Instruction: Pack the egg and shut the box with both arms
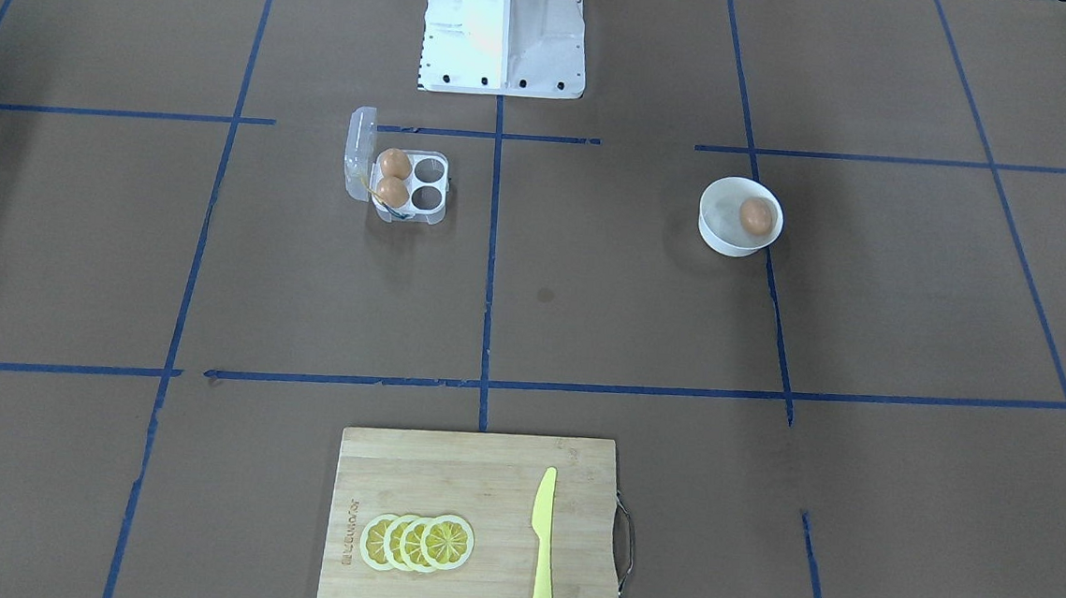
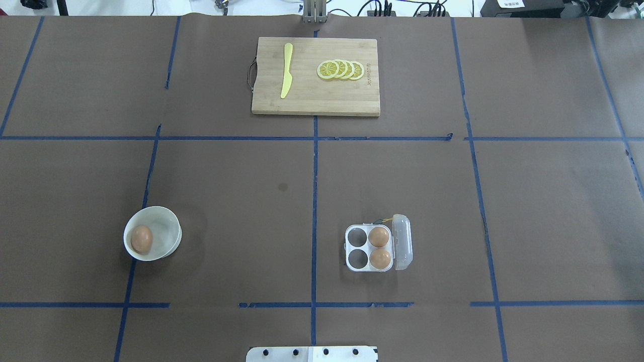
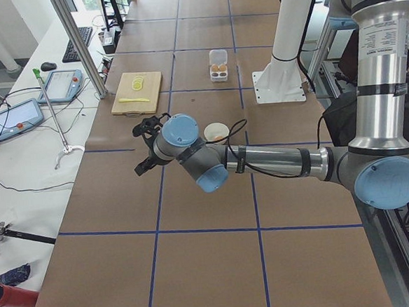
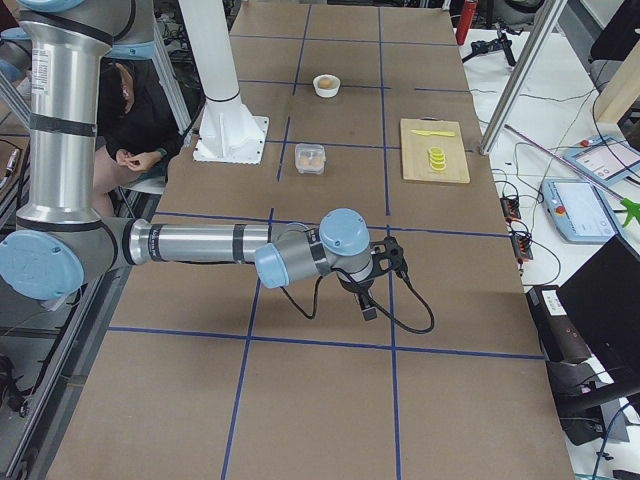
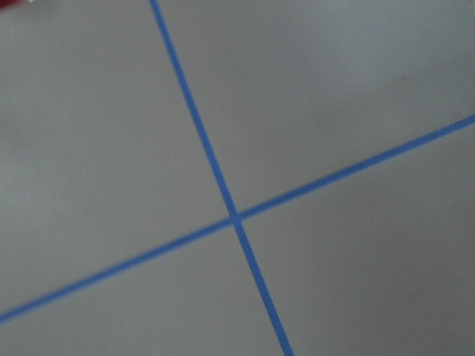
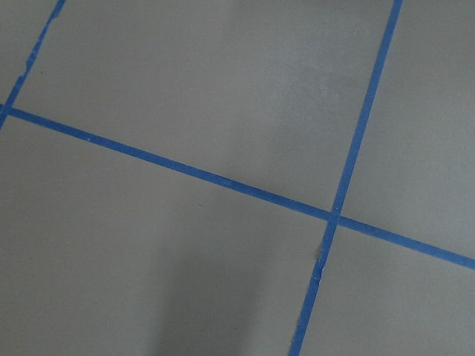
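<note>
Found the egg (image 2: 141, 238) lying in the white bowl (image 2: 168, 227) on the robot's left half of the table (image 2: 241, 201), well apart from the box (image 2: 357, 257) on the right half. Noted the box's lid (image 2: 403, 242) standing open on the side away from the bowl, two other eggs (image 2: 379, 236) in the cells beside the hinge, the two cells nearer the bowl vacant. Observed the left hand (image 3: 145, 145) and the right hand (image 4: 373, 298) in the side views only, both above bare table far from bowl and box; could not tell whether either stood wide or narrow. Judged the step in hand to be the left arm's reach for the egg, nothing yet packed. Recommended a descent from straight above, spread enough to clear the bowl's rim, a close across the egg's short axis with gentle pressure on the smooth shell, and a vertical lift before any carry toward a vacant cell.
</note>
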Robot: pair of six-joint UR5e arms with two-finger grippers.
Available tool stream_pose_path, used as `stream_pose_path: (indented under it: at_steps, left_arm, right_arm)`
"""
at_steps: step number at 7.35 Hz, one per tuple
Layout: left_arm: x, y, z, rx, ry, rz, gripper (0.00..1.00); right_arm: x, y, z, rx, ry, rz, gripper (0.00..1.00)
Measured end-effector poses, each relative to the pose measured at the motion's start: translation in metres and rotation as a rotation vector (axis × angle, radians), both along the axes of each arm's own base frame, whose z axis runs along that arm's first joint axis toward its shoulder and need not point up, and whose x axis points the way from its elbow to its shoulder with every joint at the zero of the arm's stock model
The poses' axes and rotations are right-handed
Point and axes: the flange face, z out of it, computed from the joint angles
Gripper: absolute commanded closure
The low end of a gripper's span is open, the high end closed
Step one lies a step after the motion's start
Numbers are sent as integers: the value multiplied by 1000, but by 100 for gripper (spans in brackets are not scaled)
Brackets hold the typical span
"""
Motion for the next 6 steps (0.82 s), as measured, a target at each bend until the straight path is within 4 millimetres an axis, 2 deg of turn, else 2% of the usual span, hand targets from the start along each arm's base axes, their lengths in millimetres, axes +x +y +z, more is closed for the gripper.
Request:
stream_pose_path:
  at_steps: [1,2,3,4,5,6]
  left_arm:
    - [34,6,-15,-97,62,-8,0]
    - [70,17,-35,-186,107,-36,6]
    - [119,31,-55,-286,146,-80,21]
    - [173,50,-74,-402,194,-131,25]
    - [216,71,-92,-507,246,-162,25]
    - [245,90,-107,-584,269,-188,25]
  right_arm:
    - [0,0,0,-1,-1,0,0]
    - [0,0,1,-5,-2,1,0]
    - [0,0,2,-14,-4,7,0]
    - [0,0,2,-24,-7,16,0]
    - [0,0,2,-30,-8,21,0]
    - [0,0,2,-32,-8,24,0]
